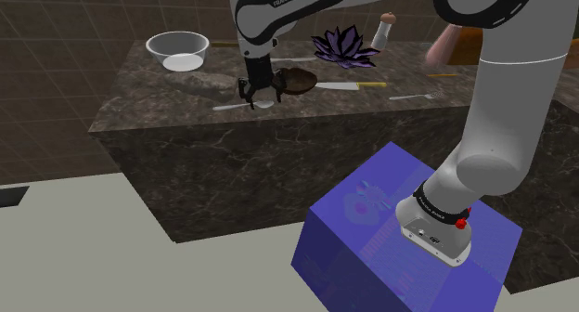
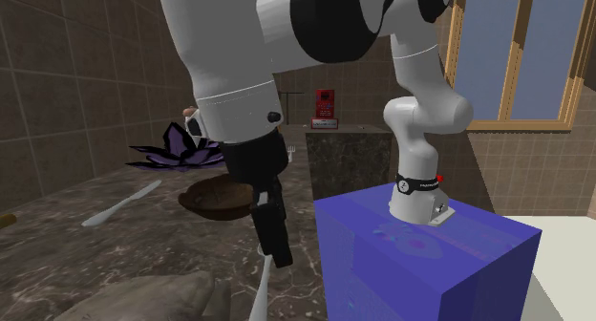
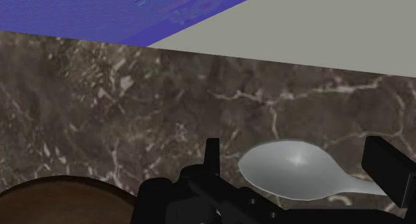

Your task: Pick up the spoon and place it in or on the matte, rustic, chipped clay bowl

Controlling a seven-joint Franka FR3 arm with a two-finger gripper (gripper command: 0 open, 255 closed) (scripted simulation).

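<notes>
A pale grey spoon (image 3: 293,171) lies on the dark marble counter (image 3: 133,96), its handle (image 1: 228,107) pointing toward the shoulder view's left. My gripper (image 3: 300,166) hangs low over the spoon, open. The spoon's bowl sits between the fingers without the near finger (image 3: 212,156) touching it, and the handle runs under the other finger (image 3: 387,176). The brown clay bowl (image 1: 299,78) stands upright just beside the gripper (image 1: 258,101). In the second exterior view the clay bowl (image 2: 212,197) is behind the gripper (image 2: 277,250) and the spoon (image 2: 260,292) stretches toward the camera.
On the counter are a clear glass bowl (image 1: 178,50) at the far left, a purple plant (image 1: 343,45), a shaker (image 1: 383,30), a yellow-handled knife (image 1: 353,84) and a fork (image 1: 413,97). The blue stand (image 1: 408,236) sits below the counter's front edge.
</notes>
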